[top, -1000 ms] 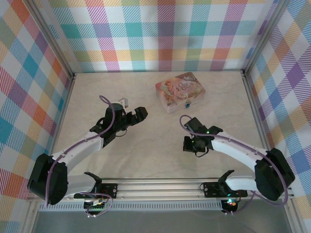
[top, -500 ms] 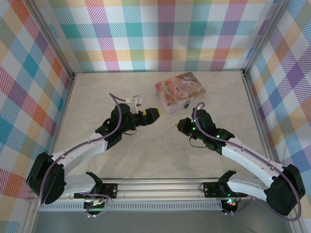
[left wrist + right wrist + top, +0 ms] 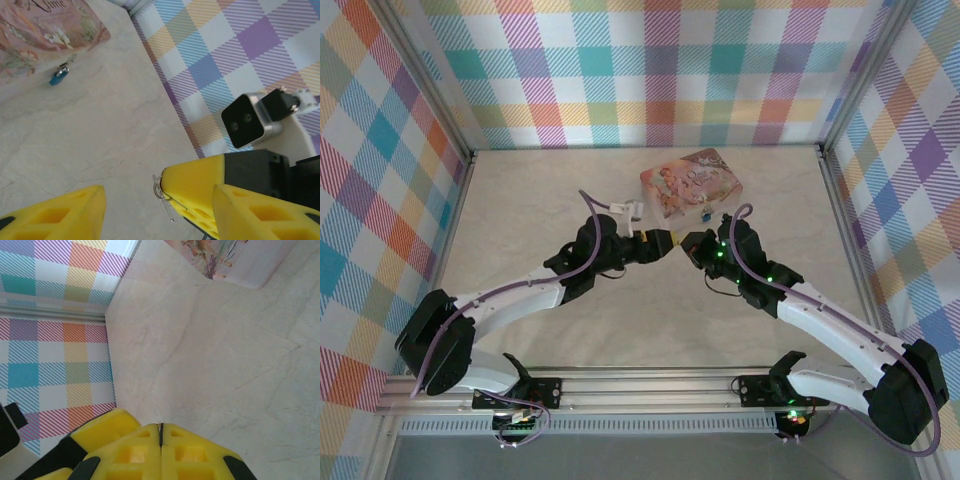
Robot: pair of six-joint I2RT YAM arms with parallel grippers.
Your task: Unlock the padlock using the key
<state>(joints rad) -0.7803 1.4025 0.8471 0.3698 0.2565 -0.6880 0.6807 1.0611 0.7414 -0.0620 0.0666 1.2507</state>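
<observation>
The key (image 3: 164,196), a thin metal sliver with a small ring, sticks out of my right gripper's shut yellow pads (image 3: 200,182). My right gripper (image 3: 160,429) pinches it, and a dark edge of the key (image 3: 160,434) shows in the seam. My left gripper (image 3: 157,202) stands open, with one finger on each side of the key and the right gripper's tip. In the top view the left gripper (image 3: 665,246) and the right gripper (image 3: 688,247) meet tip to tip. The blue padlock (image 3: 58,76) hangs on the front of the pink tin (image 3: 691,186), shown as a blue speck of padlock (image 3: 706,213).
The pink tin (image 3: 35,30) stands at the back centre of the marbled table (image 3: 550,190), just beyond both grippers. Plaid walls enclose the table on three sides. A metal rail (image 3: 650,385) runs along the near edge.
Both arms swung in toward the middle and now meet in front of the tin. My left gripper's jaws have narrowed around the key end. The right gripper stayed shut.
</observation>
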